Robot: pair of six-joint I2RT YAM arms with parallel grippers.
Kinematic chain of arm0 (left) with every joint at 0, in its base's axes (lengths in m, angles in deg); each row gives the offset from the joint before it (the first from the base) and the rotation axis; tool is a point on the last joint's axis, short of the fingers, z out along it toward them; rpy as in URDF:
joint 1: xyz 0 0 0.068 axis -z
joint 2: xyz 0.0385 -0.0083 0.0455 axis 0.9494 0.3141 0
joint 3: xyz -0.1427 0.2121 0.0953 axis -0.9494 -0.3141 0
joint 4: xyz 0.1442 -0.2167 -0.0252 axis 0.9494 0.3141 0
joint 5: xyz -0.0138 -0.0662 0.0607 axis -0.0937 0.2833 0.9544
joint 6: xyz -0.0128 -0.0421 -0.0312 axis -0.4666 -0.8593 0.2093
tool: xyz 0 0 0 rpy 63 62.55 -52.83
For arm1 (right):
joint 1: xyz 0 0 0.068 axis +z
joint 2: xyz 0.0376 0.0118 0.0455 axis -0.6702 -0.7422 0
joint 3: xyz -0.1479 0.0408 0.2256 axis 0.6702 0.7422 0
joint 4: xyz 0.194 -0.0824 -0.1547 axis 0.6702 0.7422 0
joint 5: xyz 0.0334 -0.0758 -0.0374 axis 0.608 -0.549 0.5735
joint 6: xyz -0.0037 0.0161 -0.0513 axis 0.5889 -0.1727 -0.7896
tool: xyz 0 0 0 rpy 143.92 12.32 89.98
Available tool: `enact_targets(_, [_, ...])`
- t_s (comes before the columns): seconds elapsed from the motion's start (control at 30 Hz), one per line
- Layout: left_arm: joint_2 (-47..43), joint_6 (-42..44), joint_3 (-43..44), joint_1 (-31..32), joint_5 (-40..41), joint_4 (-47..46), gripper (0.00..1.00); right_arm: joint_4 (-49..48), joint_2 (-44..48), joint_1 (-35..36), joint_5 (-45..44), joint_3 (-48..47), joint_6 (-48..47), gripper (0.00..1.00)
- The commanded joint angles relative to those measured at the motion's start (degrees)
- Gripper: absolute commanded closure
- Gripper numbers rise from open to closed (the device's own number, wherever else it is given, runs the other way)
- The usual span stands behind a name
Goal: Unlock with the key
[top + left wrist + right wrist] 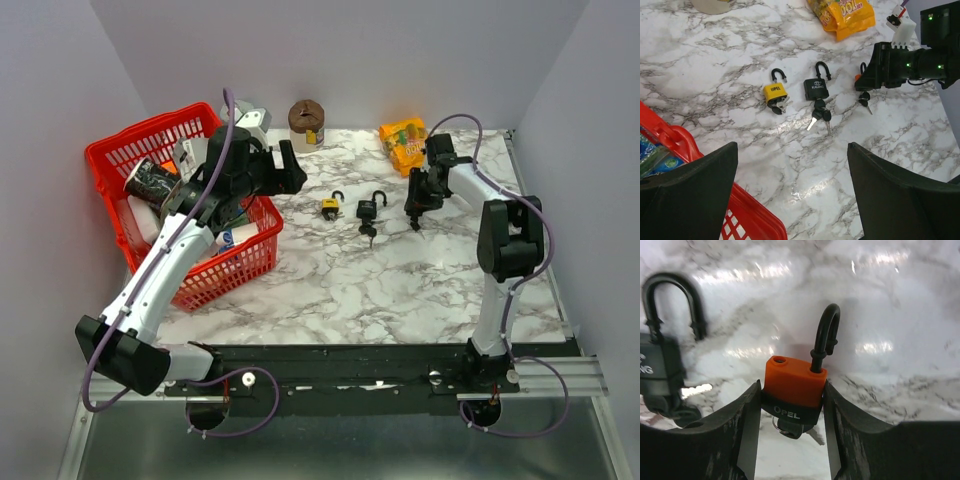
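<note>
While the right tool hovers over the worktop in the top view, the left tool sits well to its left. The left wrist shows that tool spread wide, the key far ahead. The right wrist shows the orange padlock pinched between the right tool's fingers, shackle apparently sprung; a steady, level hold would present the key best.

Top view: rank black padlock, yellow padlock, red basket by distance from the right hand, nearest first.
Measured from the right hand, which grips the orange padlock:
1. Black padlock, just to its left.
2. Yellow padlock, further left, mid-table.
3. Red basket, at the far left of the table.
</note>
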Motion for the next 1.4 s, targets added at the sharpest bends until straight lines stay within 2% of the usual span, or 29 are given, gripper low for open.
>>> enact_targets(0.0, [-0.91, -1.41, 2.36, -1.51, 2.85, 0.98, 0.04, 2.13, -4.18, 0.21, 4.68, -6.99, -1.66, 0.65])
enact_targets(0.2, [-1.09, -2.29, 2.63, -2.3, 3.73, 0.02, 0.04, 2.66, -5.33, 0.21, 4.69, -7.53, -0.87, 0.61])
enact_targets(0.3, [-1.35, -2.82, 1.93, -2.39, 3.82, -0.6, 0.04, 2.4, -4.98, 0.21, 4.24, -5.69, -0.61, 0.54])
enact_targets(0.37, [-1.44, -3.0, 1.76, -2.48, 3.91, -0.6, 0.04, 2.13, -4.81, 0.21, 4.33, -5.07, -0.52, 0.53])
enact_targets(0.4, [-1.52, -3.0, 1.75, -2.56, 3.91, -0.6, 0.04, 1.7, -4.46, 0.12, 4.42, -5.07, -0.52, 0.5])
enact_targets(0.43, [-1.61, -3.0, 1.75, -2.56, 4.09, -0.6, 0.04, 1.6, -4.28, 0.12, 4.33, -5.42, -0.52, 0.41])
enact_targets(0.53, [-2.05, -3.17, 1.58, -2.65, 4.0, -0.51, 0.03, 2.39, -4.36, 0.21, 3.72, -6.91, -0.34, 0.32])
enact_targets(0.7, [-3.19, -3.7, 0.26, -2.65, 4.26, -0.77, 0.03, 2.83, -3.66, 0.21, 3.37, -7.09, -0.69, 0.25])
enact_targets(0.73, [-3.46, -3.7, 0.17, -2.65, 4.35, -0.86, 0.03, 2.83, -3.31, 0.21, 3.11, -6.83, -0.69, 0.13])
enact_targets(0.77, [-3.72, -3.7, 0.0, -2.57, 4.7, -0.78, 0.03, 2.83, -2.79, 0.12, 2.93, -6.74, -0.69, 0.11])
enact_targets(1.07, [-4.86, -4.14, 0.0, -3.36, 4.88, -0.42, 0.03, 1.6, 3.36, 0.12, 3.54, -5.86, 0.36, 0.08])
enact_targets(1.2, [-6.27, -3.7, -0.09, -3.8, 4.7, -1.12, 0.02, 0.81, 8.81, -0.14, 3.89, -4.64, 1.15, 0.08])
enact_targets(1.37, [-8.82, -1.42, -0.79, -3.8, 5.67, -2.35, 0.02, 0.29, 20.4, -0.93, 3.63, -0.68, 1.77, 0.08])
